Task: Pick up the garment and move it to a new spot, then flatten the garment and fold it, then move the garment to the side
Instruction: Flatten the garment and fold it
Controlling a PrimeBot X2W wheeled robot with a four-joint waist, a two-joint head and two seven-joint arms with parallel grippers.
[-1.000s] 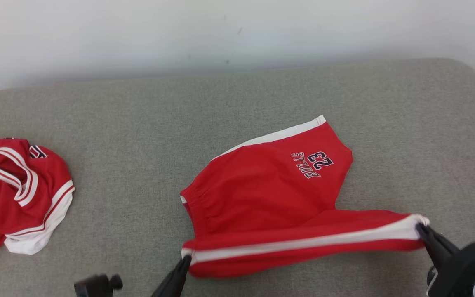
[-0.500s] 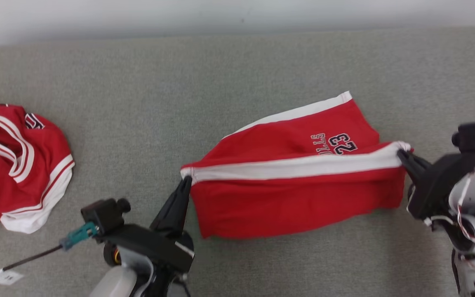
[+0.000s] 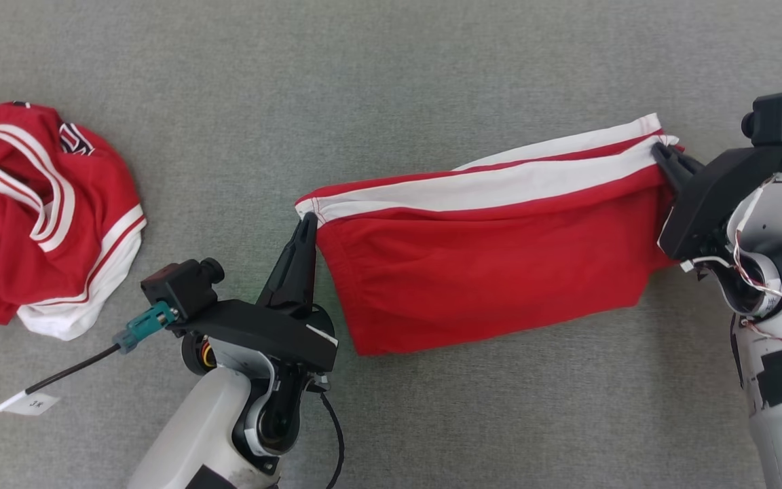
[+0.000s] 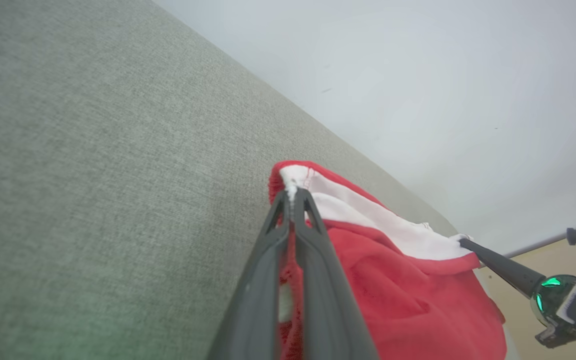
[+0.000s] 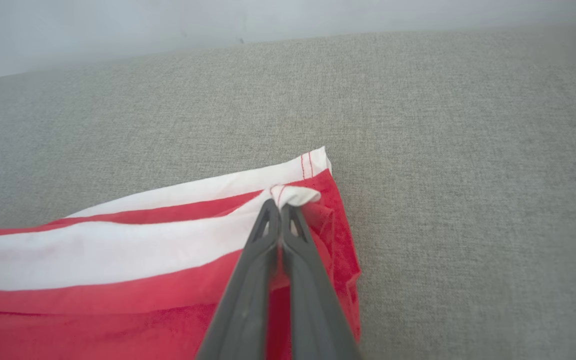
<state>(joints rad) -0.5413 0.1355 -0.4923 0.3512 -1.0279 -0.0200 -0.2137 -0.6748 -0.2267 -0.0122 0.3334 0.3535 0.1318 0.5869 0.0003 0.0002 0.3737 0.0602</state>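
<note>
We pinch red shorts (image 3: 493, 272) at two corners: left tool (image 3: 306, 221) closed tight on one striped corner, right tool (image 3: 662, 153) closed tight on other. We pull corners apart so striped edge runs straight, no sag. We think: folding step, near half going over far half. Shorts lie in middle of grey cushion (image 3: 432, 81), between our arms. Crumpled red shirt (image 3: 31, 210) lies at far left, well apart. Nothing in way of fold.
</note>
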